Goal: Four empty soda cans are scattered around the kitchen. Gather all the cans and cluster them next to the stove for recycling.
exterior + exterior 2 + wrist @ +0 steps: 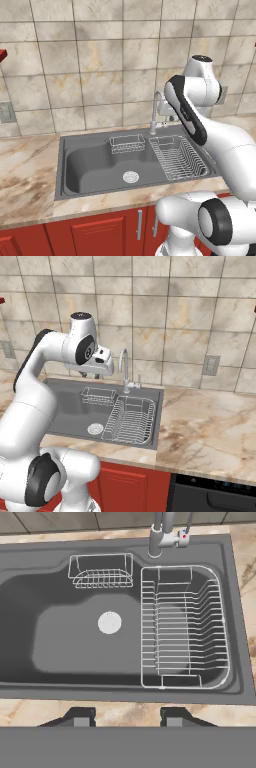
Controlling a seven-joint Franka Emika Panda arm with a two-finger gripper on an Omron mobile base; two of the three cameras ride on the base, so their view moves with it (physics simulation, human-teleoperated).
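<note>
Grey sink (30, 572) set in marble tabletop (25, 170). Wire dish rack (182, 627) at 3 o'clock in basin; small wire caddy (101, 571) at 11; faucet (162, 534) at 12.

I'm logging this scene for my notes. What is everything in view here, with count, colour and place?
sink: one, dark grey, set in the counter
drain: one, white, on the basin floor
dish rack: one, silver wire, in the sink's right part
small basket: one, silver wire, at the sink's back edge
faucet: one, silver, behind the sink
counter: one, beige marble
cabinets: red, under the counter
wall outlets: two, grey, on the tan tiles
gripper: one, dark tips, jaws apart, above the sink
</note>
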